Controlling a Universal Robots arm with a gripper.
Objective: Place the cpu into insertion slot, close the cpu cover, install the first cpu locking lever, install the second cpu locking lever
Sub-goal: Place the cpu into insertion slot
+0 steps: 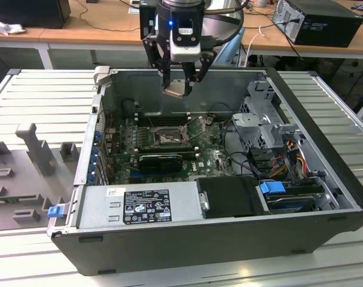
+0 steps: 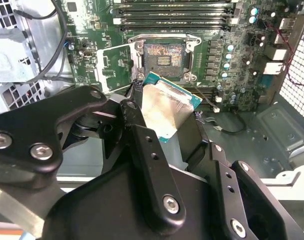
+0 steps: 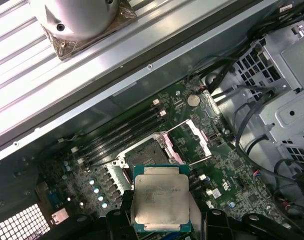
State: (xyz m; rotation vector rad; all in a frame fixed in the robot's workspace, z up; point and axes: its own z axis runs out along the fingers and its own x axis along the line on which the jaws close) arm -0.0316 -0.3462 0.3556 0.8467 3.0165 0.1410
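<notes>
cpu (image 3: 160,202): up in the air, folks, hanging above the open case, well clear of the board. It is a flat square with a pale silver face smudged brownish and a thin green rim. There is faint print on the metal, too fine to make out.
end effector (image 1: 180,84): black, jointed fingers (image 2: 141,145) with silver bolts, pinching the cpu by two opposite edges.
insertion slot (image 2: 163,59): bare and waiting below the chip! It has a square silver rim and a dark centre with rusty patches, and green circuit board lies all around it.
cpu cover (image 3: 202,137): swung open on its hinge beside the slot, a thin shiny metal frame with a square window.
memory slots (image 2: 177,15): long black rails in a row, just beyond the socket.
expansion card (image 1: 160,160): a black slab on the nearer side of the socket in the exterior view.
power supply (image 1: 109,206): a grey metal box at the case's near wall.
label (image 1: 146,206): a black sticker with white marks on the power supply, its lettering too small to tell.
case (image 1: 325,197): a dark tower lying on its side with the lid off, cables bundled at the exterior view's right.
bench (image 1: 37,95): ribbed pale metal slats under the case.
rear bench (image 1: 109,24): a wooden top carrying black boxes and cables.
</notes>
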